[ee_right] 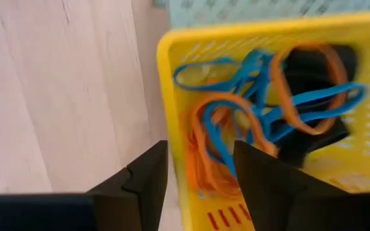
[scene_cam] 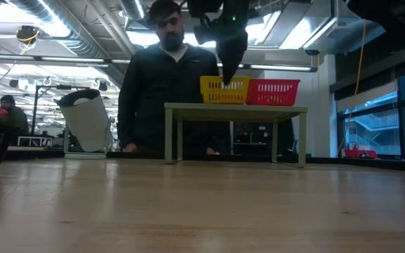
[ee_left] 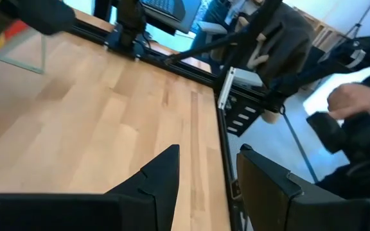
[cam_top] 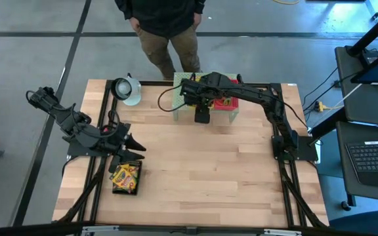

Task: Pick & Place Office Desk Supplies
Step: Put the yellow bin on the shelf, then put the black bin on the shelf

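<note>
The rubber bands [ee_right: 262, 102], blue and orange loops tangled together, lie in the yellow tray [ee_right: 172, 83]. A black item [ee_right: 307, 70], too blurred to identify, lies under them in the same tray. The yellow tray stands on the pale green shelf [scene_cam: 235, 107] at the far edge of the table [cam_top: 202, 177], just beside a red tray [scene_cam: 273, 92].

The right gripper [ee_right: 201, 170] hangs directly over the near rim of the yellow tray. Its fingers [ee_right: 143, 176] are spread apart and released, with nothing between them; the bands lie below them. In the low view the right arm comes down from above onto the yellow tray.

A black basket holding yellow items stands on the table near the left front area. The left gripper [cam_top: 135, 145] sits just beyond this basket, apart from it. Its fingers [ee_left: 159, 179] stand open with a gap between them and hold nothing; bare table shows beneath.

A white container rests near the far left corner. A person [scene_cam: 167, 84] stands behind the table, beyond the shelf.
</note>
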